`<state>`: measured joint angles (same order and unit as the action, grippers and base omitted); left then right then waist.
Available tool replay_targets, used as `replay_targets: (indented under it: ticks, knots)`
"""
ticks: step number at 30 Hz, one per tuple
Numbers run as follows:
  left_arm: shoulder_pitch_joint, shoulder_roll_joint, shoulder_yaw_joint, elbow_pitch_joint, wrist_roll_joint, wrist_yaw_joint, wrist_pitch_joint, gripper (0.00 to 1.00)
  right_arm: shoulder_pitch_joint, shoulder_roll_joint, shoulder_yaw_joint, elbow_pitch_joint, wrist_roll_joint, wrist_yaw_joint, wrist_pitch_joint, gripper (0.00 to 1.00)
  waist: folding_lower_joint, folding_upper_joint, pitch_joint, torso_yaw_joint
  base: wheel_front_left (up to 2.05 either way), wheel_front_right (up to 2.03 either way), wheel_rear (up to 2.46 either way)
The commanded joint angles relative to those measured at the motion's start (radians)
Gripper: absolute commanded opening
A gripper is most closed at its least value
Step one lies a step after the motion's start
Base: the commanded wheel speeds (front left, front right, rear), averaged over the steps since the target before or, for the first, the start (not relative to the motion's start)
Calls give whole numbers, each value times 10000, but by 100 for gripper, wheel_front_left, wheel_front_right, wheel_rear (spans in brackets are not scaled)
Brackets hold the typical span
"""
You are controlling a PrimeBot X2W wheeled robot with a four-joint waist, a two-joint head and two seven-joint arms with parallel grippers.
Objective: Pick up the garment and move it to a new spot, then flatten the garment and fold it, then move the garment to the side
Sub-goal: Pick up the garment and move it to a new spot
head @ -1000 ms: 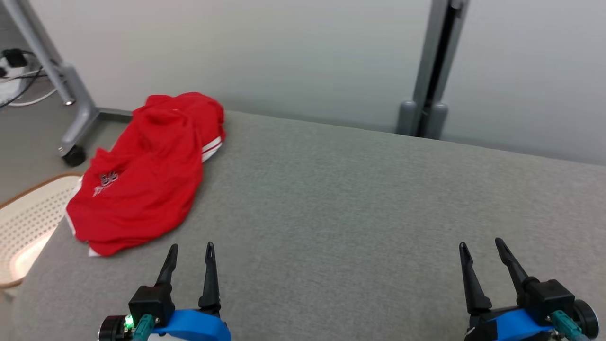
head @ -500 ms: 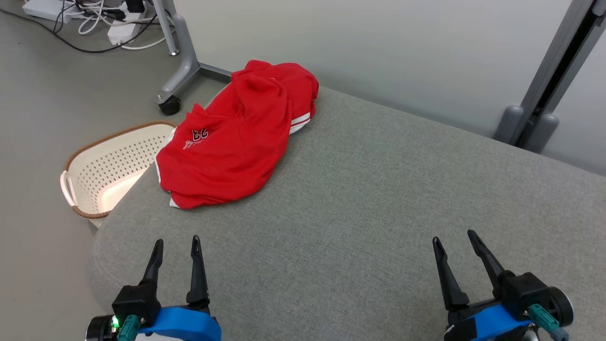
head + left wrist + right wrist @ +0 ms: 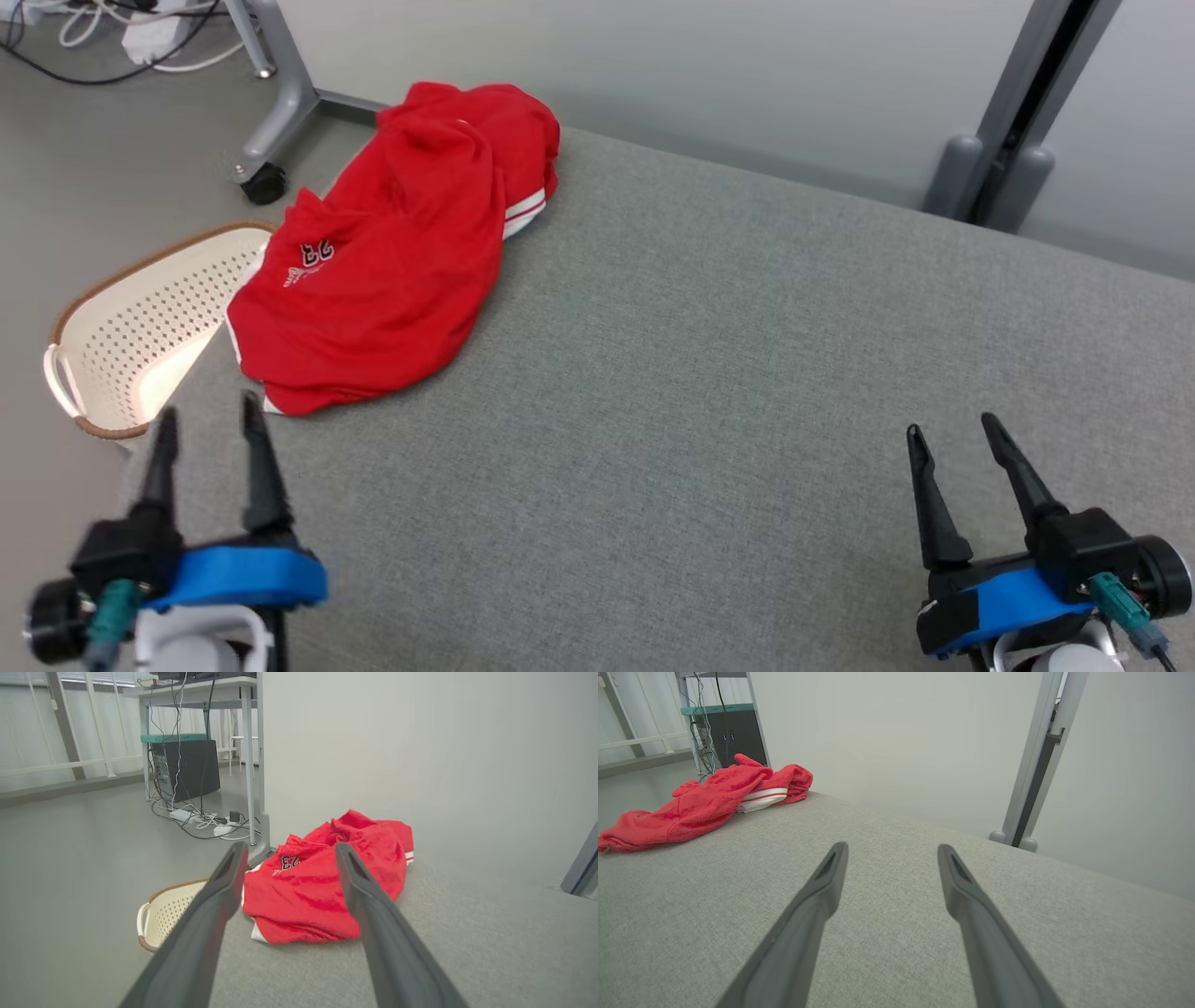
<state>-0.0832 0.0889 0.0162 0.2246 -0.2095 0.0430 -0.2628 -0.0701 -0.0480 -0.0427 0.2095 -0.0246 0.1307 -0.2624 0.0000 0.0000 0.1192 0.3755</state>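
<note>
The red garment (image 3: 392,252) lies crumpled at the table's (image 3: 747,373) far left corner, beside the basket (image 3: 131,327). My left gripper (image 3: 209,411), near its hem, and my right gripper (image 3: 950,426), well apart, both have their jaws spread and empty. I'd bite deep into a thick fold with the left.

Left gripper (image 3: 208,406): two long black tapered fingers (image 3: 219,896), slotted near tips; black block mount, blue collar, teal plug, black round knob, white wrist shell. Right gripper (image 3: 950,425): same build; teal plug trails thin dark cable.

Soft cloth garment (image 3: 383,252), matt woven surface (image 3: 709,392)
</note>
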Motion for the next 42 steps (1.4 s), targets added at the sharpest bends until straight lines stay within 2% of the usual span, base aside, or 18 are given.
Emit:
replay_targets:
  ticks: [1,6,13,16,20,23,28,31,34,35,36,37,38,42]
  knots:
    - [-317,209,159,-93,77,-33,-31,100,-160,-40,-59,-60,-86,1,-39,100,0,0,78,-25,0,0,0]
    - [-1709,1440,627,412,315,-371,119,100,-467,-40,-139,-260,-516,1,-39,100,0,0,694,-271,0,0,0]
    - [-4057,2698,608,2206,-171,-1224,1942,100,-1239,-43,304,-402,-1047,1,-39,100,0,0,1865,-717,0,0,0]
    - [-4948,2922,114,3069,-366,-1553,2624,100,-1566,-43,559,-417,-1173,1,-39,100,0,0,2355,-934,0,0,0]
    - [-5846,2990,-650,3827,-938,-1736,3268,100,-1960,-45,731,-462,-1380,1,-39,100,0,0,2958,-1199,0,0,0]
    - [-6220,2931,-1505,4158,-1935,-1738,3741,100,-2169,-43,794,-483,-1519,1,-39,100,0,0,3342,-1397,0,0,0]
    - [-6533,3469,-2988,4255,-3328,-1733,4384,100,-2417,-43,702,-569,-1668,1,-39,100,0,0,3865,-1716,0,0,0]
    - [-6677,3844,-3494,4472,-3801,-1734,4630,100,-2478,-49,582,-588,-1759,1,-32,100,0,0,4098,-1840,0,0,0]
    - [-6756,3961,-4012,4796,-4188,-1735,5067,100,-2474,-54,521,-573,-1737,-1,-17,100,0,0,4205,-1929,0,0,0]
    - [-6748,3983,-4162,4881,-4348,-1735,5252,90,-2472,-56,513,-571,-1706,-1,-16,100,0,0,4219,-1948,0,0,0]
    - [-6733,4001,-4280,4921,-4497,-1736,5355,48,-2465,-56,508,-568,-1676,-1,-14,100,0,0,4227,-1965,0,0,0]
    - [-6754,4044,-4401,4936,-4624,-1736,5396,28,-2461,-56,499,-562,-1654,-1,-14,100,0,0,4227,-1977,0,0,0]
    - [-6801,4110,-4495,4916,-4702,-1736,5352,0,-2460,-56,490,-554,-1616,-1,-14,100,0,0,4219,-1987,0,0,0]
    - [-6831,4429,-4796,4748,-4973,-1736,5073,0,-2430,-53,451,-528,-1493,-1,-15,100,0,0,4029,-1973,0,0,0]
